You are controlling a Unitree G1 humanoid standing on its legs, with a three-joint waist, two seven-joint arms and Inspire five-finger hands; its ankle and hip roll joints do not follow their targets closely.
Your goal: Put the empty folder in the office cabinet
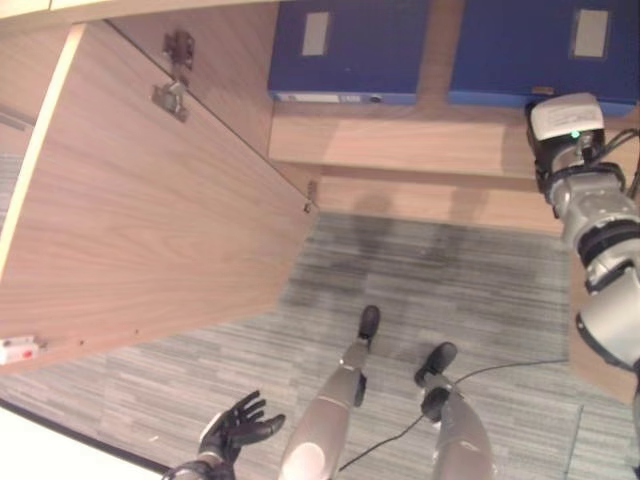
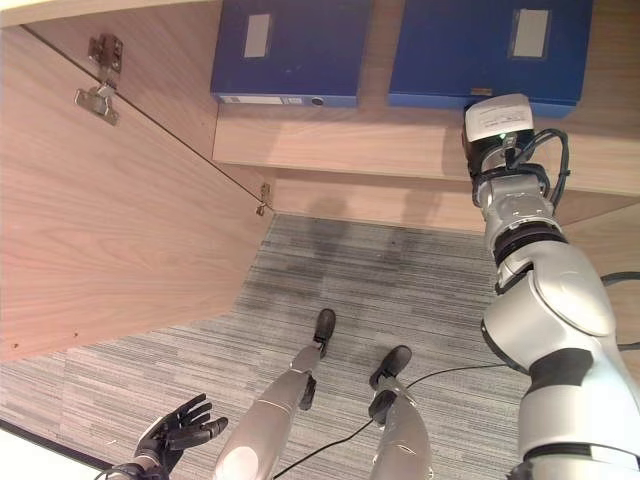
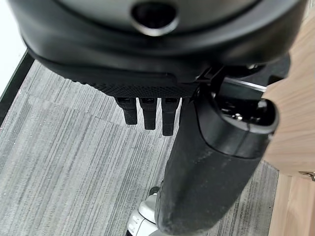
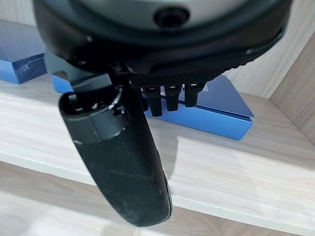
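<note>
- Cabinet [image 2: 420, 150] of pale wood stands open ahead, its door [image 1: 150, 210] swung out to the robot's left, a metal hinge [image 1: 172, 95] on the door's inner face near the top.
- Shelf [image 4: 231, 167] inside the cabinet carries two blue folders lying flat: the left folder [image 2: 290, 50] toward the shelf's left end, the right folder [image 2: 480, 50] toward its right end, a narrow gap between them, both back from the front edge.
- Grey carpet floor [image 1: 440, 280] lies below the shelf.
- Right robot hand [image 4: 170, 96] is held up at the shelf's front edge, just before the right folder; its fingers hang straight and hold nothing, the thumb slack beside them.
- Left robot hand [image 1: 237, 428] hangs low over the carpet, spread and empty.
- Judgement: the folder looks placed, so the step in hand is withdrawal. Doing it well means drawing the right arm straight back and level, fingers relaxed, without dragging the right folder toward the front edge, then clearing the door's swing before any closing.
</note>
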